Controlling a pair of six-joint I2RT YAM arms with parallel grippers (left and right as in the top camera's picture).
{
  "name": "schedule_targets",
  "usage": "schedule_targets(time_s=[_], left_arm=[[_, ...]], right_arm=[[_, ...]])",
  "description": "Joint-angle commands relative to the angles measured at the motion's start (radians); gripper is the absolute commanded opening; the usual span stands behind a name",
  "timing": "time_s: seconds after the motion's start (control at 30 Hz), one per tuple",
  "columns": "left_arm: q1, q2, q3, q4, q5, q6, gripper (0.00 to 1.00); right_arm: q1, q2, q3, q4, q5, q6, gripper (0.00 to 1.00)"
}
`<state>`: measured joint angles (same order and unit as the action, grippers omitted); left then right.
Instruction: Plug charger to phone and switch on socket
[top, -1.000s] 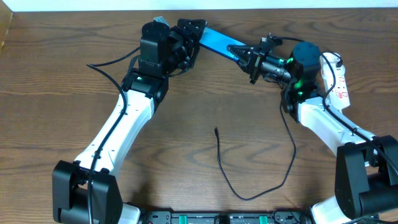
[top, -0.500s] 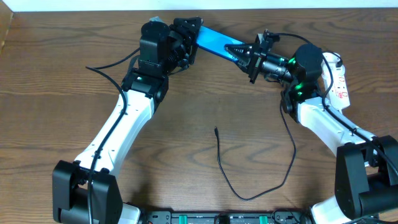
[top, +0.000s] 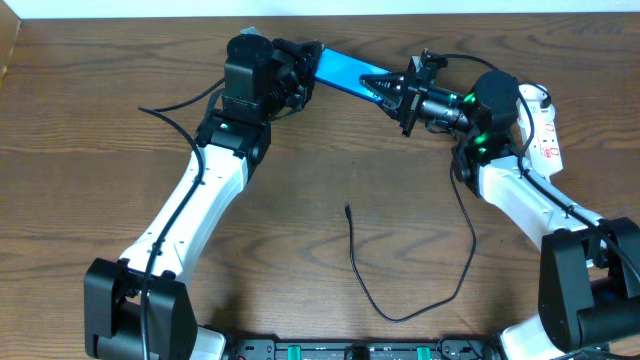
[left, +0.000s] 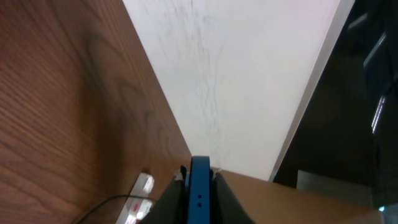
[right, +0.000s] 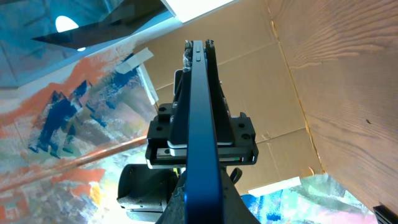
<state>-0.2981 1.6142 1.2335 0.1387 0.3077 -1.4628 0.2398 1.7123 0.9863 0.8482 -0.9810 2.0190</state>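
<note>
The phone (top: 345, 69), bright blue, is held edge-up above the back of the table between both grippers. My left gripper (top: 311, 62) is shut on its left end; in the left wrist view the phone's blue edge (left: 199, 196) is pinched between the gripper (left: 199, 175) fingers. My right gripper (top: 386, 88) is shut on the phone's right end, and the phone (right: 200, 106) runs away from the gripper (right: 202, 182) toward the left arm's gripper. The charger (top: 362, 282) lies loose on the table, its tip (top: 347, 209) free near the centre. The white socket (top: 546, 128) lies at the far right.
The socket (left: 140, 188) also shows low in the left wrist view. The charger cable loops toward the front edge and back up under the right arm. A white wall (top: 320, 6) borders the table's back edge. A cardboard box corner (top: 8, 45) sits at the top left.
My left gripper is still shut on the phone's left end. The right gripper and phone shifted slightly left and up. The charger has not moved.
</note>
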Motion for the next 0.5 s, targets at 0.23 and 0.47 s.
schedule_targets(time_s=[0.23,0.47], left_arm=[[0.001,-0.006,0.008,0.002,-0.014,0.01,0.08],[0.001,-0.006,0.008,0.002,-0.014,0.01,0.07]], right_arm=[[0.003,-0.005,0.014,0.015,-0.029,-0.046,0.01],[-0.01,-0.005,0.014,0.015,-0.035,-0.082,0.17]])
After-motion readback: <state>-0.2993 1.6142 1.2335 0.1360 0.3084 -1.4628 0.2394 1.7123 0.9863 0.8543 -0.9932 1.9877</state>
